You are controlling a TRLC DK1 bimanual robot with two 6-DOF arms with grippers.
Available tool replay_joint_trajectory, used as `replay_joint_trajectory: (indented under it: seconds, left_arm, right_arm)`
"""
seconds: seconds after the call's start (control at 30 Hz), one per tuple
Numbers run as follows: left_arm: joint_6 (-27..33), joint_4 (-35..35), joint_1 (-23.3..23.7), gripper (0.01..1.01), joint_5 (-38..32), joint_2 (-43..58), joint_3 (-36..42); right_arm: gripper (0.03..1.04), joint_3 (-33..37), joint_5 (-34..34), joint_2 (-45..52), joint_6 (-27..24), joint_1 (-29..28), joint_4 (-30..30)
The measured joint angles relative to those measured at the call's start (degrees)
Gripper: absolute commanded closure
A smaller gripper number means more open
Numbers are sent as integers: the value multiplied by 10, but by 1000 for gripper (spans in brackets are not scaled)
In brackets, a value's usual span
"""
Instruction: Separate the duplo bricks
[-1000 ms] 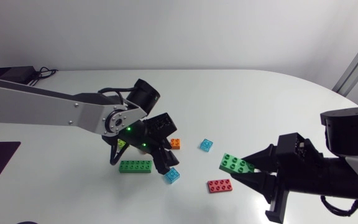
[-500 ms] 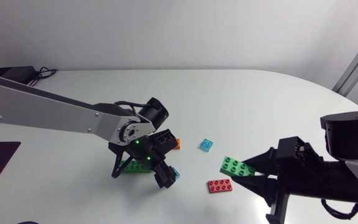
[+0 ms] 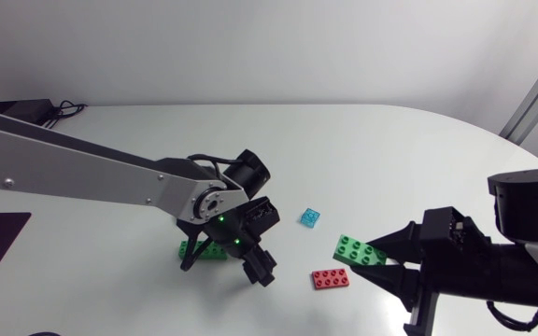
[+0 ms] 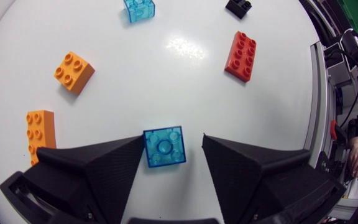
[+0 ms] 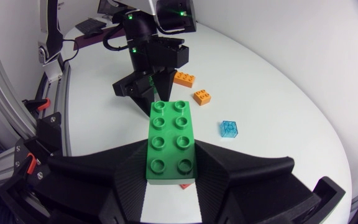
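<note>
A translucent blue brick (image 4: 165,147) lies on the white table between the fingers of my left gripper (image 4: 173,142). One finger is at its side and a gap shows at the other, so the gripper is open. From above, the left gripper (image 3: 255,264) points down and hides that brick. My right gripper (image 5: 169,152) is shut on a green two-by-four brick (image 5: 171,140), held above the table at the front right (image 3: 358,248).
Loose on the table are a red brick (image 3: 331,278), a small light-blue brick (image 3: 309,217), a green long brick (image 3: 204,250) behind the left gripper, and two orange bricks (image 4: 73,71) (image 4: 40,134). A black adapter (image 3: 17,110) sits at the back left.
My left gripper has moved right and forward, coming down over the blue brick and hiding it from above. Its fingers have narrowed. The right gripper keeps still with the green brick.
</note>
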Motion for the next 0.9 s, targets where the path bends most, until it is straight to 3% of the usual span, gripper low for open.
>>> replay_joint_trajectory:
  seconds: [0.1,0.5,0.9]
  left_arm:
    - [-6,0,-1,705,-5,3,0]
    - [-9,1,-11,731,-30,5,5]
    - [88,36,0,731,-18,6,97]
  right_arm:
    - [770,0,0,-3,0,0,-2]
    - [769,-5,-7,-16,0,-8,-6]
    - [769,-6,-40,-44,-8,-57,-21]
